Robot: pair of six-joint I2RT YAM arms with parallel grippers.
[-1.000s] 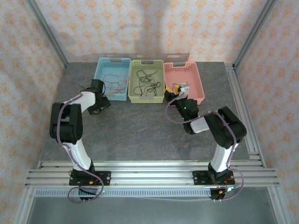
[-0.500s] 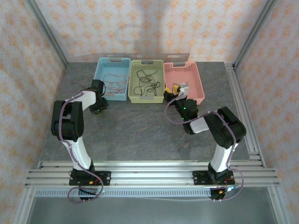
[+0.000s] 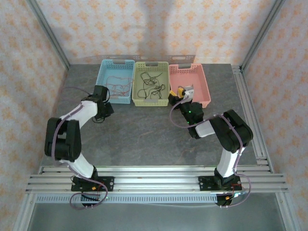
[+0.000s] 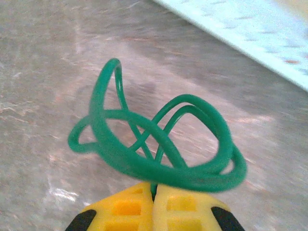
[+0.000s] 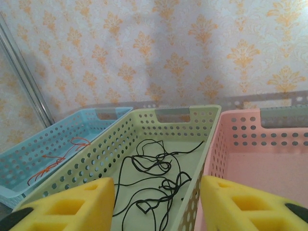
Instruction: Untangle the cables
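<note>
A tangle of black cables [image 5: 154,178] lies in the yellow-green basket [image 3: 151,98], and thin reddish cables [image 5: 62,154] lie in the blue basket [image 3: 102,77]. My left gripper [image 4: 155,190] is shut on a looped green cable [image 4: 192,176], pinching a strand between its yellow fingertips just above the grey table. In the top view the left gripper [image 3: 100,103] sits in front of the blue basket's near-left corner. My right gripper [image 5: 156,192] is open with nothing between its fingers, and hovers at the near end of the yellow-green basket, [image 3: 185,93] by the pink basket.
The pink basket [image 3: 202,82] stands at the back right, side by side with the other two baskets. The grey table [image 3: 144,134] stretches in front of the baskets. A metal rail [image 3: 248,110] runs along the right edge.
The left jaws have closed on the green cable. The left arm's elbow has swung toward the near left. The right arm has not moved.
</note>
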